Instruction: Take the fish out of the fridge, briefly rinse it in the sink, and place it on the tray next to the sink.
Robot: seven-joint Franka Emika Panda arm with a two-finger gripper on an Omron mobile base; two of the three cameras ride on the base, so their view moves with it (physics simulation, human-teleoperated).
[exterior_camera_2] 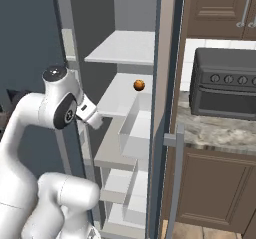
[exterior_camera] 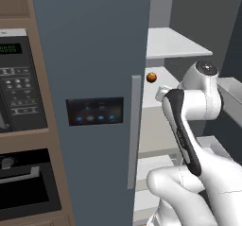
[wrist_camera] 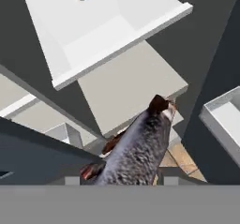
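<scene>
Gripper point(wrist_camera: 123, 181) closed on the fish point(wrist_camera: 138, 148), fingertips themselves hidden at the lower edge of the hand view; grip judged from the fish filling the space directly ahead of the hand, head pointing away toward the shelves. Fish thus held in the air inside the open fridge point(exterior_camera: 90, 55), in front of a pale shelf point(wrist_camera: 131, 87) and below a white bin point(wrist_camera: 108, 26).

Probable stage: extraction from the fridge, with rinsing and placing not yet done.

Risks, as judged:
- Slipping of the fish, since only the rear part seems to sit in the hand and the long body projects forward.
- Snagging of head or fins on the shelf edge or on the white bin during withdrawal.
- Collision of the elbow or wrist with the door edge and its long grey handle point(exterior_camera: 134, 130), just beside the arm in the left base view.

Surroundings: small orange ball point(exterior_camera_2: 139, 85) resting on an upper shelf, well apart from the hand and not part of the job. Door bins point(wrist_camera: 227, 115) close on one side. Black oven point(exterior_camera_2: 225, 83) on the marbled counter point(exterior_camera_2: 215, 130) to the right of the fridge. Microwave panel point(exterior_camera: 16, 83) set in wooden cabinetry to the left.
</scene>
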